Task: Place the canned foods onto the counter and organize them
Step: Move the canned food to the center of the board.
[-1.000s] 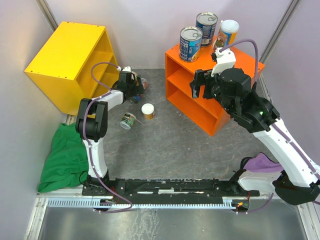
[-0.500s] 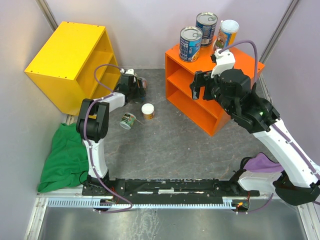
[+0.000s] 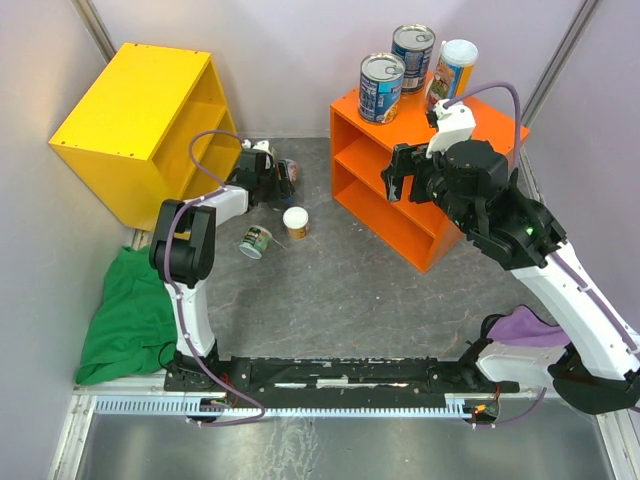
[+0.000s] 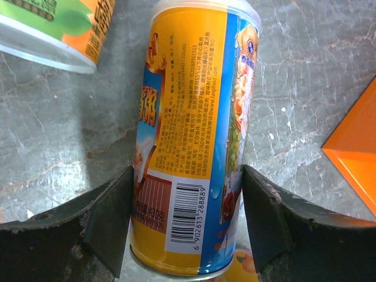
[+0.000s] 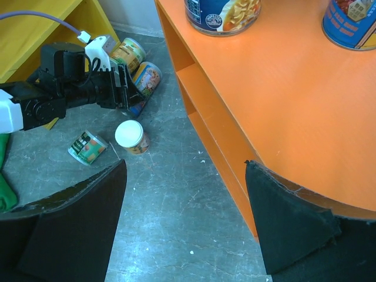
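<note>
1. Counter (image 3: 345, 105): bright orange box, flat top, one inner shelf, shelf bare; stands far right on grey floor.
2. Front blue tin (image 3: 381, 88) & rear blue tin (image 3: 413, 58): wide, silver tops, upright on counter top, near each other.
3. Top slim can (image 3: 453, 68): white lid, upright on counter, just right of rear blue tin.
4. Floor slim can (image 4: 188, 106): yellow/blue label w/ barcode, on its side left of counter, pinched betw. left gripper (image 4: 187, 176) fingers.
5. Green-label short can (image 4: 53, 29): on its side, just beside floor slim can.
6. Upright short can (image 3: 295, 221): pale lid up, stands on floor.
7. Tipped short can (image 3: 256, 241): on its side, near no. 6, to its left.
</note>
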`<act>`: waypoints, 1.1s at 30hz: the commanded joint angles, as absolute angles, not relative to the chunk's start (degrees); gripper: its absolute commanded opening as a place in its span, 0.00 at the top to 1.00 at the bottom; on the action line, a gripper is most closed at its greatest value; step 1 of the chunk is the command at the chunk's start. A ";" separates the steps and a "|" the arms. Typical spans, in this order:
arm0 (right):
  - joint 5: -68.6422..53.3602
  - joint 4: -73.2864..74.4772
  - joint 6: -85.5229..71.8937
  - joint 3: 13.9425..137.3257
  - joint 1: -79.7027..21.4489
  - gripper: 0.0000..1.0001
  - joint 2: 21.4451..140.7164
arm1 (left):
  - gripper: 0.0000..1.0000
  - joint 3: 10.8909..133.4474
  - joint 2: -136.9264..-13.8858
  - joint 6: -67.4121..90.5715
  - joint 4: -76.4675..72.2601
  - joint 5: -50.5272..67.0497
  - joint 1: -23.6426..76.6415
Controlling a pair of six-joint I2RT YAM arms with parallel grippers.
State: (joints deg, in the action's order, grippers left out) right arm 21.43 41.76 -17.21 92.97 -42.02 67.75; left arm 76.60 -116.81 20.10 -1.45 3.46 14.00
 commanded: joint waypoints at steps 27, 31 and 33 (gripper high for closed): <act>20.35 43.01 -18.98 91.93 -42.37 0.12 65.02 | 0.97 71.59 -100.22 25.29 1.35 4.43 14.68; 19.85 42.85 -19.20 91.67 -42.42 0.11 65.01 | 0.97 70.86 -98.64 25.50 2.05 4.35 14.68; 19.62 42.77 -19.25 91.58 -42.38 0.12 64.95 | 0.97 70.12 -97.62 25.73 2.34 3.93 14.71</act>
State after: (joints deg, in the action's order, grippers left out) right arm 20.49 44.25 -18.52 91.46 -42.02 65.95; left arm 69.82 -103.88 23.14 6.96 4.03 14.39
